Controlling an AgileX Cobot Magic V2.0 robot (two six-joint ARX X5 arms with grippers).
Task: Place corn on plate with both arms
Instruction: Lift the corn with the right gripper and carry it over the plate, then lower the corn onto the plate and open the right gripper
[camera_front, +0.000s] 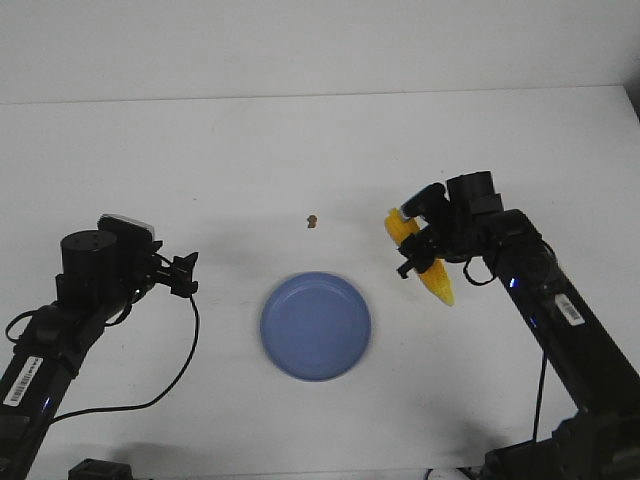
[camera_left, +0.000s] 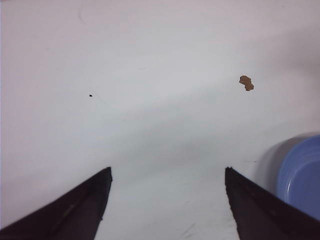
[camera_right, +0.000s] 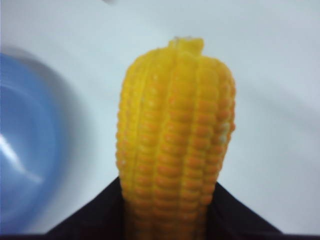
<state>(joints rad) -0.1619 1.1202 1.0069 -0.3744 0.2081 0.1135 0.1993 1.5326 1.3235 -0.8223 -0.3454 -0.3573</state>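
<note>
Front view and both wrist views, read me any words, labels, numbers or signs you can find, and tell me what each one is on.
White sticker on the left arm: printed, too small to read.
White sticker on the right arm: printed, too small to read.
Corn, plate, table: no text.

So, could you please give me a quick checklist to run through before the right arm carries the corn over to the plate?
1. Right hand shut on the bright yellow corn cob: ok.
2. Cob lifted off the white table: cannot tell.
3. Round periwinkle-blue plate bare inside: ok.
4. Cob over the plate: not ok, it is off to the plate's right.
5. Left hand open, holding nothing, left of the plate: ok.
6. Small brown speck away from the plate, beyond its far rim: ok.
</note>
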